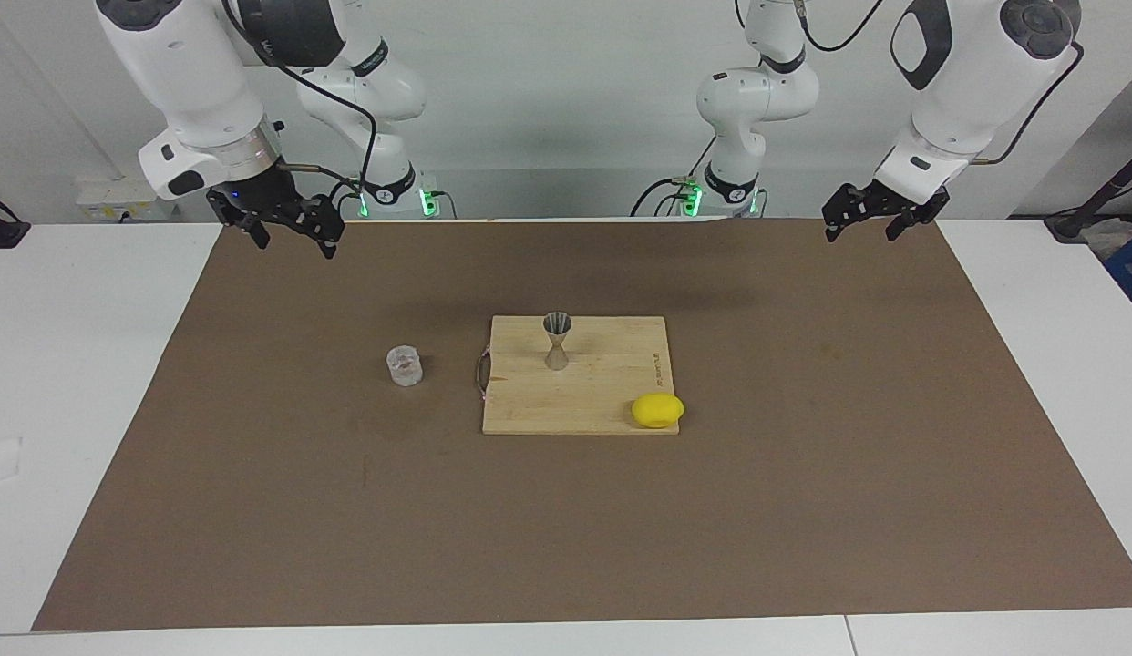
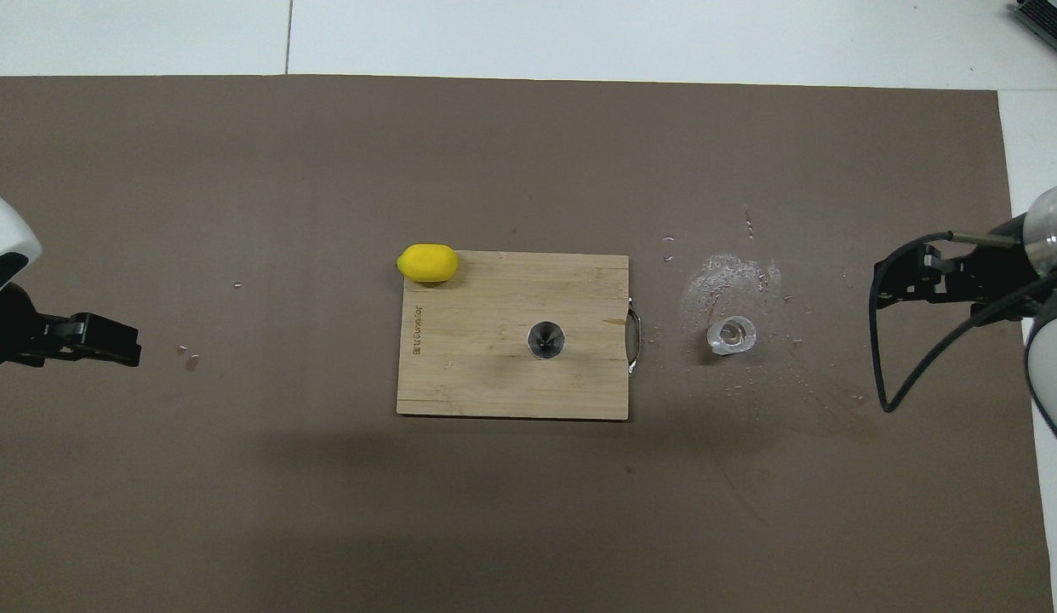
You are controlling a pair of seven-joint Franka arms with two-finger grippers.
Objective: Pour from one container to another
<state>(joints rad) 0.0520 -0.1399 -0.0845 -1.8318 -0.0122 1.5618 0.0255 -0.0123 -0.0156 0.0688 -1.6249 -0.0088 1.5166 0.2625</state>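
Observation:
A short clear glass cup point(image 1: 405, 365) point(image 2: 731, 335) stands upright on the brown mat, beside the cutting board's handle, toward the right arm's end of the table. On the board stands the grey metal hourglass cup point(image 1: 557, 340) point(image 2: 546, 340), also upright. My right gripper point(image 1: 293, 241) point(image 2: 879, 285) hangs open and empty over the mat's right end, well apart from the glass. At the left arm's end my left gripper point(image 1: 862, 232) point(image 2: 133, 345) is likewise open, empty and raised. Both arms wait.
The wooden cutting board point(image 1: 612, 396) point(image 2: 494, 383) lies mid-mat, its metal handle point(image 1: 480, 374) point(image 2: 635, 339) facing the glass. A yellow lemon point(image 1: 658, 410) point(image 2: 427, 262) rests at the board's corner farthest from the robots. Wet splashes point(image 2: 733, 272) ring the glass.

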